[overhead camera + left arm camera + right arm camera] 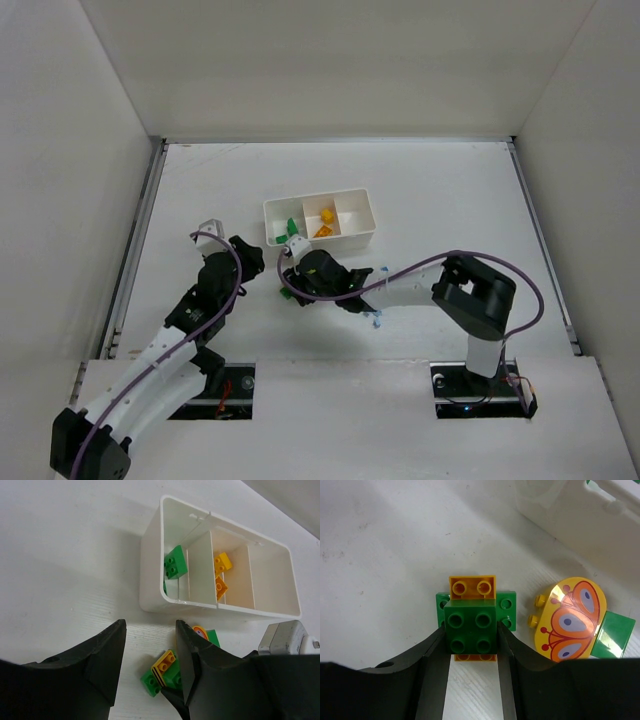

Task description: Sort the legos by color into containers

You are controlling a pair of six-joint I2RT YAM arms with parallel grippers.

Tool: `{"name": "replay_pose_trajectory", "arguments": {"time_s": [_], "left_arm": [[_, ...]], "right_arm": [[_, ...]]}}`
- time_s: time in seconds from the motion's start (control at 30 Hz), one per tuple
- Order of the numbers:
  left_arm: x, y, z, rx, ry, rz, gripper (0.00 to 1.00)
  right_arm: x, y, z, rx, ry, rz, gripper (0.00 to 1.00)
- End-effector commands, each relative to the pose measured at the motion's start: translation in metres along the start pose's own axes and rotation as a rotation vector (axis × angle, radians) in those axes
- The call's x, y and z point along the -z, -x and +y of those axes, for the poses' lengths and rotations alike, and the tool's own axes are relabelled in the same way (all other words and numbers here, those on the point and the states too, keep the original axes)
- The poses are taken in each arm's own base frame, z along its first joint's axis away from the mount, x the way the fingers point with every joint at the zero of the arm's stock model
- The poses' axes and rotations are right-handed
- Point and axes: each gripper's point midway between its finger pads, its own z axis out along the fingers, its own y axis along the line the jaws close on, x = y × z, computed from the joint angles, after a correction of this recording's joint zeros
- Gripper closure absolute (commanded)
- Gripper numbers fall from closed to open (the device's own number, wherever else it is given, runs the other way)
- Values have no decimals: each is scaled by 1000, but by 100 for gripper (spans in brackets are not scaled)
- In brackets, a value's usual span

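Note:
The white three-compartment tray (350,192) holds two green bricks (175,562) in its left cell and orange bricks (222,562) in the middle cell; the right cell looks empty. My right gripper (471,636) is shut on a dark green square brick (471,625) that tops a cluster with an orange brick (472,586) and a green plate (507,605), resting on the table in front of the tray. A yellow butterfly piece (570,617) on a green brick (616,635) lies beside it. My left gripper (150,630) is open and empty just left of that cluster (165,672).
Small pale blue bricks (378,320) lie on the table under the right arm's forearm, another (386,270) beside it. The right wrist's camera housing (282,637) is close to my left gripper's right finger. White walls enclose the table.

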Motion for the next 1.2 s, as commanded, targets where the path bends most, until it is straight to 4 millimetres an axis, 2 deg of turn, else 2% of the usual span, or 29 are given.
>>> {"name": "replay_pose_trajectory", "arguments": {"time_s": [0.0, 0.23, 0.37, 0.47, 0.53, 0.77, 0.93, 1.17], "left_arm": [[4, 6, -5, 15, -15, -8, 58], [16, 26, -31, 28, -86, -32, 58], [29, 43, -61, 40, -175, -58, 58], [37, 48, -84, 35, -248, -57, 57], [41, 45, -100, 21, -297, -47, 56], [38, 27, -132, -16, -377, -11, 57], [32, 18, -147, -32, -397, 9, 58], [24, 2, -157, -57, -403, 48, 59]], "right_arm": [[16, 31, 8, -25, 13, -84, 73], [62, 75, 7, -115, 44, -219, 73], [88, 95, -3, -172, 55, -281, 73], [104, 107, -14, -203, 66, -316, 73], [110, 112, -20, -216, 68, -333, 73], [121, 120, -38, -256, 78, -380, 73], [130, 124, -45, -292, 95, -427, 73], [141, 126, -60, -353, 114, -478, 73]]}}
